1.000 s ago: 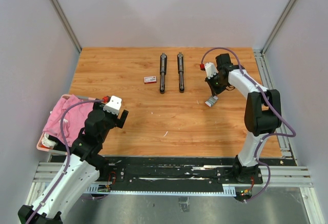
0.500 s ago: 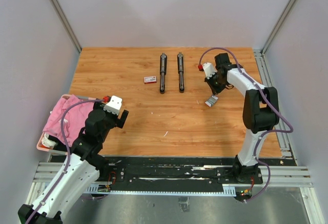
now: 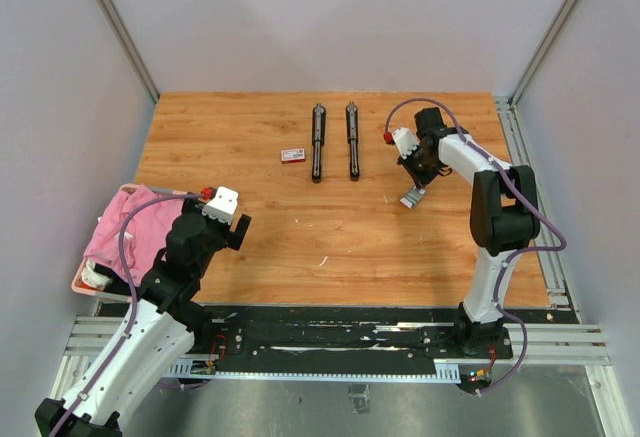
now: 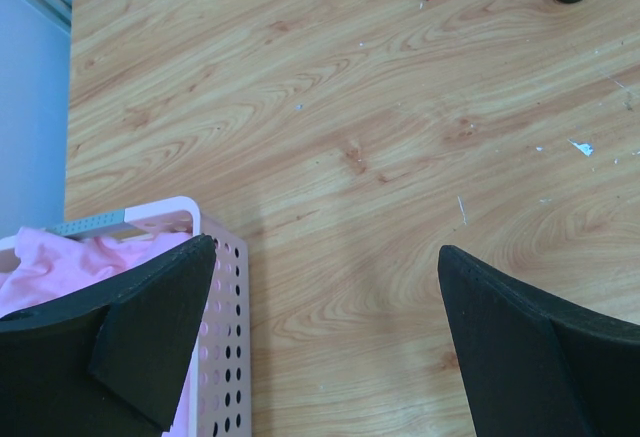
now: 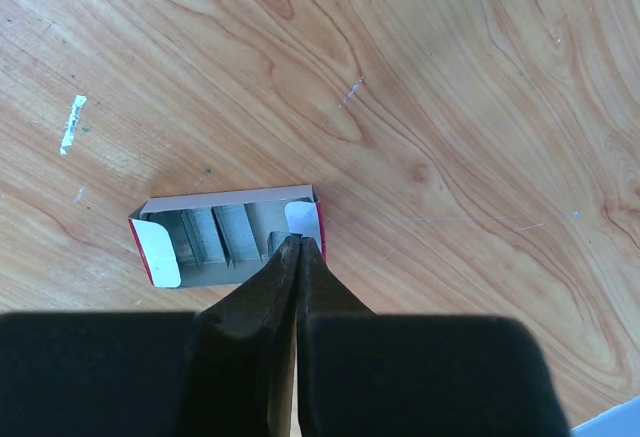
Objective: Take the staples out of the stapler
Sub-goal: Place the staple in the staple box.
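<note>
A: Nearest first. What is the left gripper (image 4: pixel 325 257) doing at the near left corner of the worktop (image 3: pixel 250 227)?

B: It hangs with its jaws spread wide and holds nothing. It is beside the pink basket (image 4: pixel 225 337), which has a pink cloth (image 4: pixel 55 262) in it.

A: And the right gripper (image 5: pixel 298 244)?

B: Its fingers are pressed together to a narrow point with nothing visible between them. It is poised over the far end of an open box (image 5: pixel 160 252), toward the right edge. Whether the tips touch the card cannot be told.

A: Where are the staples (image 5: pixel 215 237)?

B: Grey strips lie inside that box. A few pale slivers (image 5: pixel 72 122) lie loose on the wood nearby, too small to name for certain.

A: So how should the robot handle this step?

B: The work seems to centre on that box. It looks light, so a nudge could slide or tip it. The arm should lift straight up before travelling. Strips likely snap easily, so they call for a gentle pinch on the long sides.

A: Farther back?

B: The left-hand stapler (image 3: pixel 317 142) and the right-hand stapler (image 3: pixel 352 140) lie side by side near the far edge, well apart from both grippers. Whether they are loaded cannot be seen. A closed red-and-white box (image 3: pixel 293 155) sits just left of them.

A: And the surroundings?

B: The wood is smooth and pale-grained. Plain grey walls (image 3: pixel 330 17) enclose it, with metal posts (image 3: pixel 118 27) at the far corners.
</note>
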Motion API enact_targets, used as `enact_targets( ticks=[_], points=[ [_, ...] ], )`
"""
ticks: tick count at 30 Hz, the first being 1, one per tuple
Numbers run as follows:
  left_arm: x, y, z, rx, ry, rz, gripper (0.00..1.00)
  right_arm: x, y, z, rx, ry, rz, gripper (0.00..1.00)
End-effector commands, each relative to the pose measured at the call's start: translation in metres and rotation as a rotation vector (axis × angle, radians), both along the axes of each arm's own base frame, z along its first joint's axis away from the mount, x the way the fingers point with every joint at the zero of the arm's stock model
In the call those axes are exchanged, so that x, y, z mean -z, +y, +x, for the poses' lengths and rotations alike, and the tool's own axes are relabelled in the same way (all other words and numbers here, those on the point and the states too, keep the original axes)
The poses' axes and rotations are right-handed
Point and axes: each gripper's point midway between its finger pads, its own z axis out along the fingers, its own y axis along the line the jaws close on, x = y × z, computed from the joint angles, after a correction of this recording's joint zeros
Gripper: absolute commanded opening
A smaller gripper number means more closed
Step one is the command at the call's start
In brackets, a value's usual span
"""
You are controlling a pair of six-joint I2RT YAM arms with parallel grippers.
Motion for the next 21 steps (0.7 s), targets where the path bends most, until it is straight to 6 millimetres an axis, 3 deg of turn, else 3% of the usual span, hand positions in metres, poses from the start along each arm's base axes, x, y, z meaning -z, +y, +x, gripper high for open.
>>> enact_targets(
  ticks=[1, 16, 17, 21],
  points=[
    [-0.006, -0.001, 0.004, 0.001, -0.032, -0.013, 0.98, 0.002, 0.002, 0.004, -0.026, -0.008, -0.037, 0.0],
    [-0.007, -0.001, 0.004, -0.002, -0.034, -0.014, 0.98, 0.006, 0.007, 0.002, -0.043, -0.007, -0.048, 0.01],
    [-0.007, -0.001, 0.004, -0.002, -0.034, -0.014, 0.98, 0.015, 0.007, 0.001, -0.047, 0.014, -0.054, 0.01],
    [-0.006, -0.001, 0.004, -0.001, -0.032, -0.012, 0.98, 0.018, 0.007, -0.001, -0.051, 0.022, -0.059, 0.01]
  ],
)
